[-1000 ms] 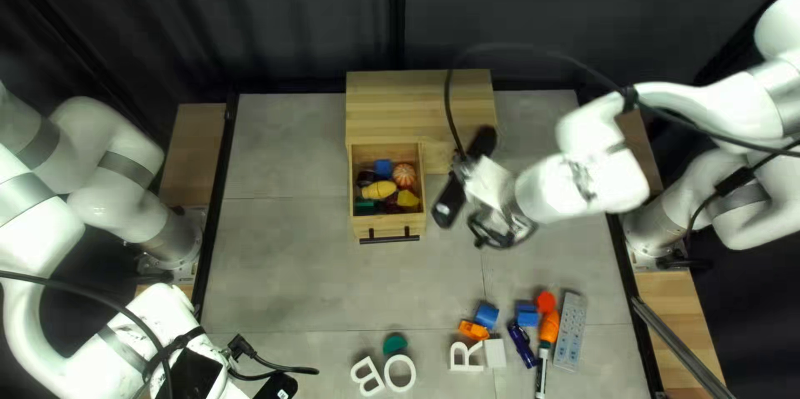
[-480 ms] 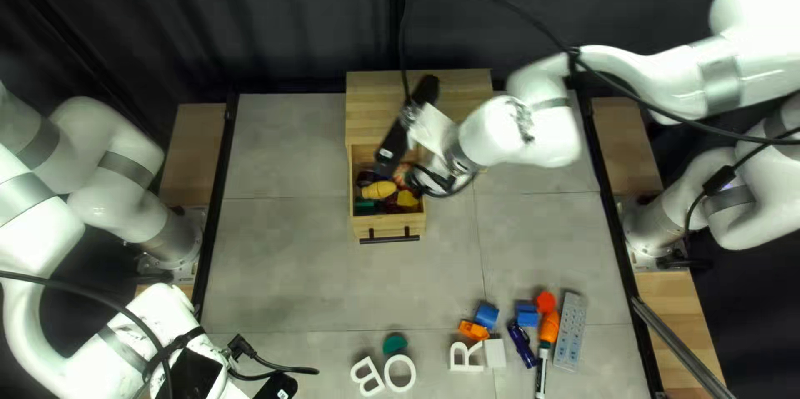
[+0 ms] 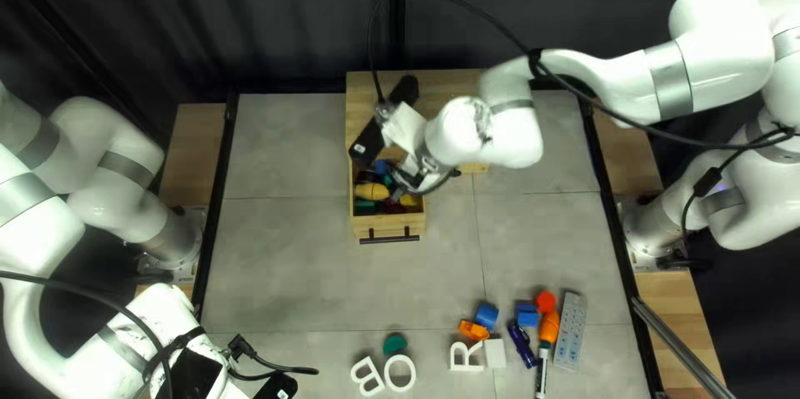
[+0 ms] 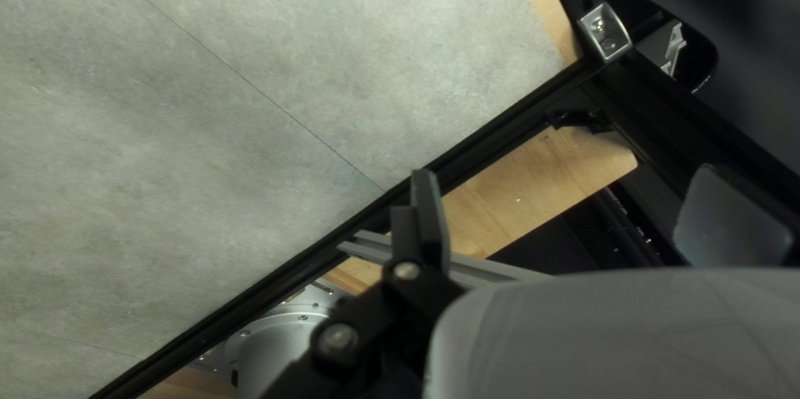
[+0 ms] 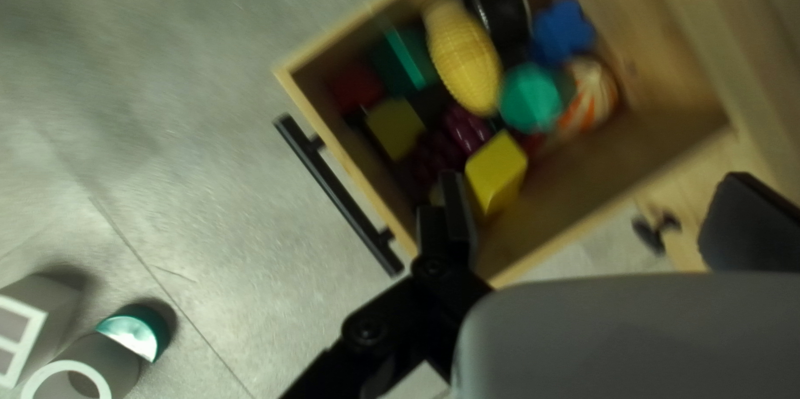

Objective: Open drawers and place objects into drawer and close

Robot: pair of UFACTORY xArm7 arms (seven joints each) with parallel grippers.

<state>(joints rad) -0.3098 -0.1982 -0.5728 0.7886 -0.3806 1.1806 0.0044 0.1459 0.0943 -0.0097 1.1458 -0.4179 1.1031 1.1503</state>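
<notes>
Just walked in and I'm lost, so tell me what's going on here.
The right pincer hangs open over the pulled-out drawer, which holds a yellow corn cob and other toys. The left pincer is open and empty near the edge of the table. White letters and blue blocks lie on the table, and the drawer has yet to be closed.
</notes>
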